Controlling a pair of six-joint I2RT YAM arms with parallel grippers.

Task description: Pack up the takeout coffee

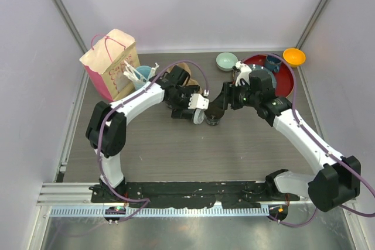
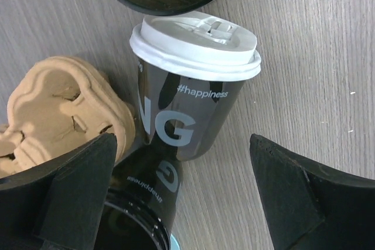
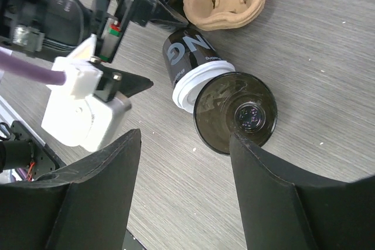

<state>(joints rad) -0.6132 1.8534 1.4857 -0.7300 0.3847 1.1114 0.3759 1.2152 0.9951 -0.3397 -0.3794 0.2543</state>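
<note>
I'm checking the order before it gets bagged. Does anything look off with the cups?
Yes. One black cup wears its white lid. The second black cup, beside the cardboard carrier, appears to be open with no lid on it. Nothing looks spilled.

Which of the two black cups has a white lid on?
The cup centred between the left gripper's fingers. The second cup, close beside it, shows only a dark rim.

Left arm (image 1: pixel 137 100) and right arm (image 1: pixel 304 136): links were white and tubular, joint housings bulky and black. A purple cable (image 3: pixel 26 67) ran along each. Left end effector (image 2: pixel 187 203) and right end effector (image 3: pixel 184 191) had matte black, wedge-shaped fingers. A white boxy wrist housing (image 3: pixel 79 112) showed small screws. A black base plate (image 1: pixel 187 194) lay across the lower frame.
</note>
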